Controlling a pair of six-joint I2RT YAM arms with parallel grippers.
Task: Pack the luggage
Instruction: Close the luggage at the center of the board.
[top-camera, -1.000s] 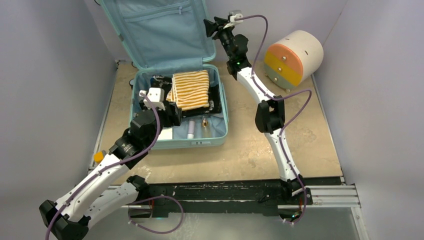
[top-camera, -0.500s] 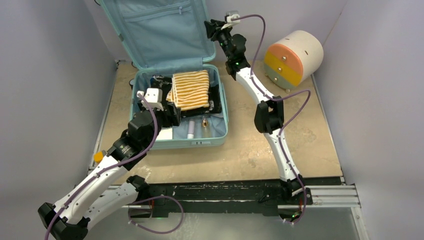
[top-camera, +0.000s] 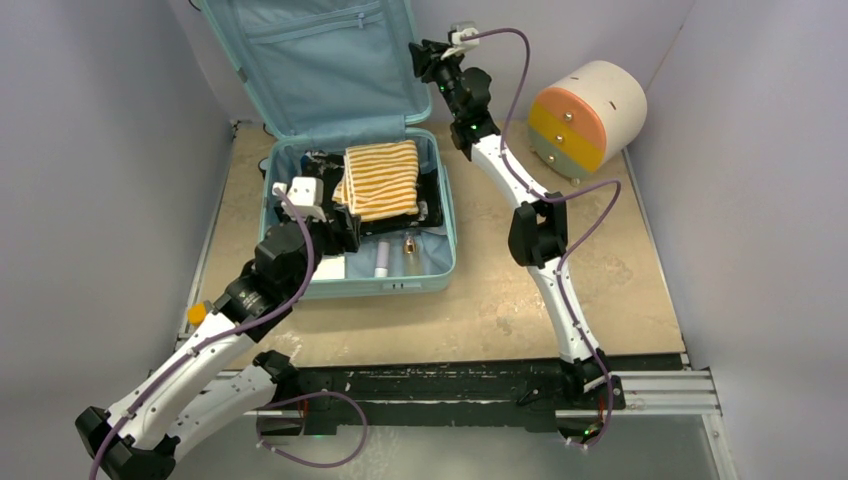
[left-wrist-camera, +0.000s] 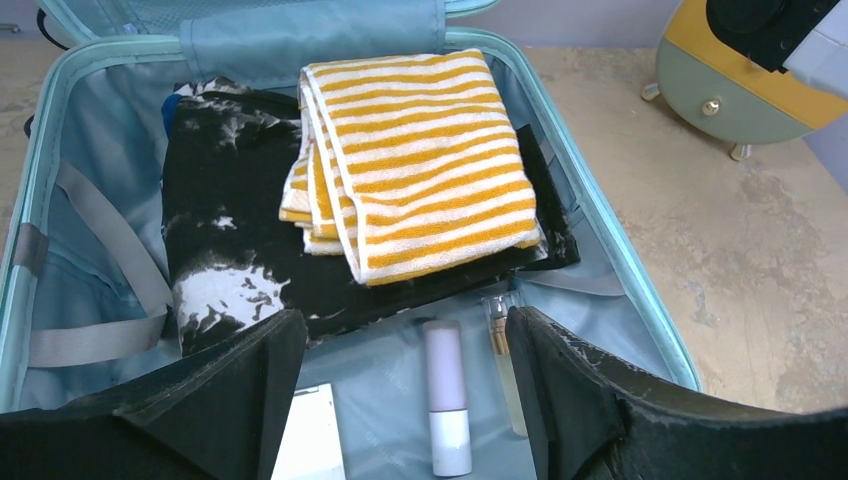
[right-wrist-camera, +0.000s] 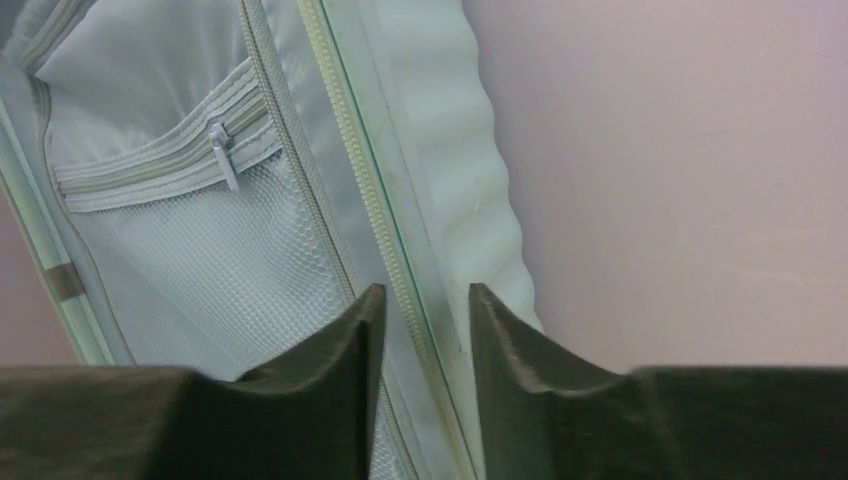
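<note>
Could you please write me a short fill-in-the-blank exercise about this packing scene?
The ____ towel rests on the black-and-white garment.
The left gripper hovers with its jaws ____, holding nothing.
The right gripper straddles the edge of the luggage ____.
A white tube lies ____ the luggage.
Missing words: striped; open; lid; inside.

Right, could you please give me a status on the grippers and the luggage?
Left gripper open, above the packed luggage. Right gripper straddles the lid edge, grip unclear. Left arm likely blocks the lid closing.
</note>
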